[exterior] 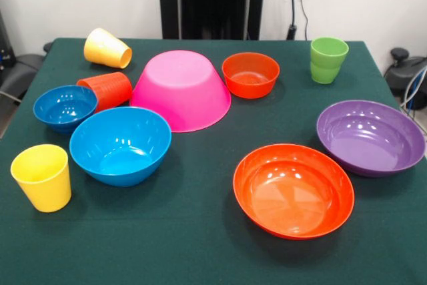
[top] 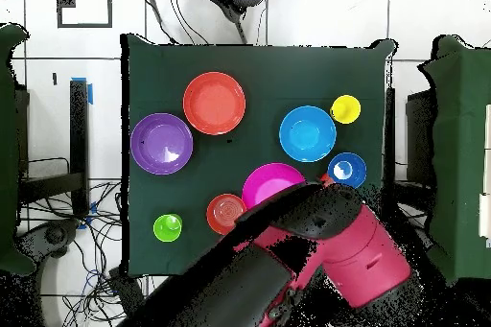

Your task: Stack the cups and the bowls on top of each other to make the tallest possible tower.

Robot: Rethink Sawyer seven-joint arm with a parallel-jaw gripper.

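Observation:
The large pink bowl (exterior: 180,88) (top: 268,184) lies upside down at the middle of the green cloth. Around it sit the small orange bowl (exterior: 250,75) (top: 226,213), medium blue bowl (exterior: 120,145) (top: 307,133), small blue bowl (exterior: 65,107) (top: 346,170), wide orange bowl (exterior: 293,190) (top: 214,103) and purple bowl (exterior: 370,137) (top: 161,143). The green cup (exterior: 328,59) (top: 168,227) and one yellow cup (exterior: 42,177) (top: 345,109) stand upright. Another yellow cup (exterior: 107,49) and the orange-red cup (exterior: 107,90) lie on their sides. Nothing is stacked, so no tower shows. No gripper shows.
In the overhead view the red and black arm (top: 336,246) hangs over the table's robot side and hides part of the pink bowl. The table's edges (exterior: 373,48) are close to the green cup and the purple bowl. Cables lie on the floor (top: 91,266).

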